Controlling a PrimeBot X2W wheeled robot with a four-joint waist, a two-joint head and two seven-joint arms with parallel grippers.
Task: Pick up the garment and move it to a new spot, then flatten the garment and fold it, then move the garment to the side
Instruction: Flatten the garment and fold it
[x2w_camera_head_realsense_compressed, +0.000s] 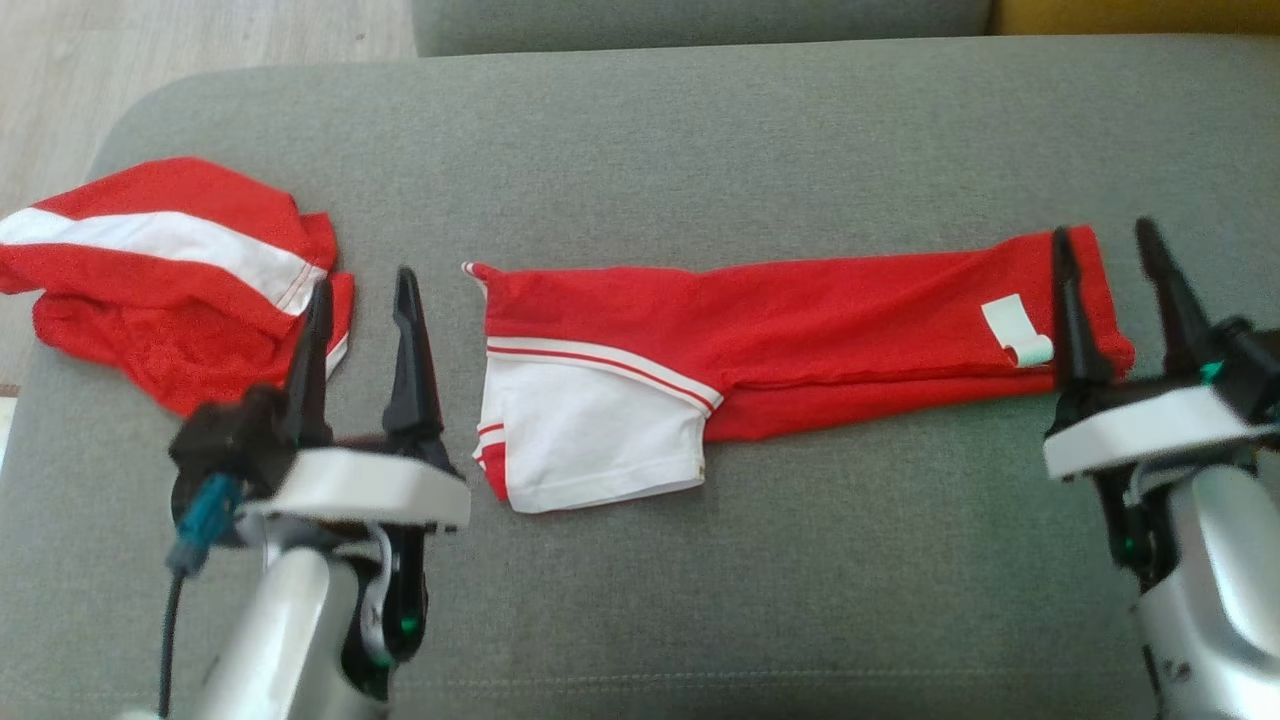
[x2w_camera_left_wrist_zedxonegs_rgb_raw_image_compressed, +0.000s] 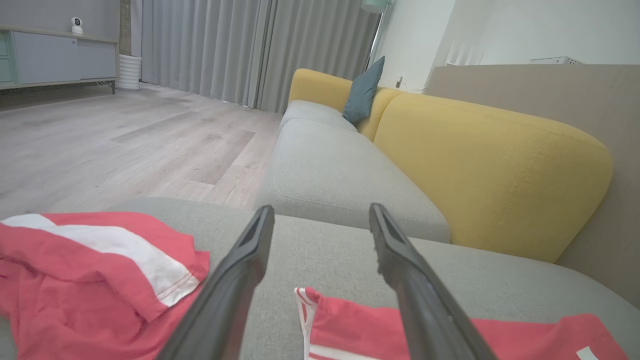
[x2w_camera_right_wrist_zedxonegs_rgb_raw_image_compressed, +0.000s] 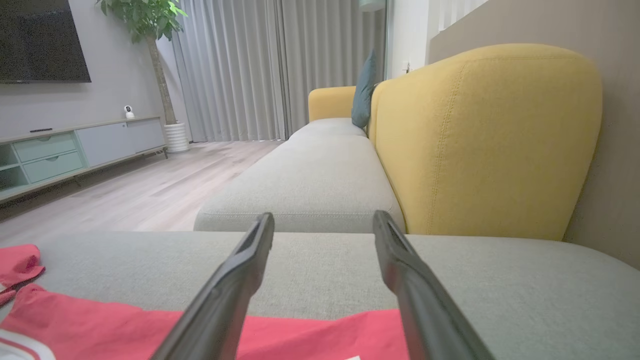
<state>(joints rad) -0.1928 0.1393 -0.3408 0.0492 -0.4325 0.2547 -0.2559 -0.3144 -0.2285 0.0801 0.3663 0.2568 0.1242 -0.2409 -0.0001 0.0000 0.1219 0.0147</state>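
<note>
A red folded garment (x2w_camera_head_realsense_compressed: 800, 320) lies as a long strip across the middle of the grey sofa seat (x2w_camera_head_realsense_compressed: 700, 150). A white panel (x2w_camera_head_realsense_compressed: 580, 430) with red stripes hangs down at its left end, and a small white label (x2w_camera_head_realsense_compressed: 1015, 330) curls up near its right end.

The left claw (x2w_camera_head_realsense_compressed: 363, 280) stands wide with nothing between its fingers. It sits just off the strip's left end, in the gap between the strip and a second, crumpled garment (x2w_camera_head_realsense_compressed: 170, 270) of red and white at the seat's left edge. In the head view its outer finger crosses the edge of that crumpled heap, while its inner finger stands near the strip's corner but apart from it. The left wrist view shows the strip's striped corner low between the two fingers.

The right claw (x2w_camera_head_realsense_compressed: 1102, 232) is also spread wide and holds nothing. In the head view its inner finger lies over the strip's right end, just beside the label, and its outer finger stands past that end over bare seat. Whether the inner finger touches the cloth cannot be told. In the right wrist view the red cloth runs under both fingers along the bottom edge, with a yellow backrest (x2w_camera_right_wrist_zedxonegs_rgb_raw_image_compressed: 480, 140) beyond.
</note>
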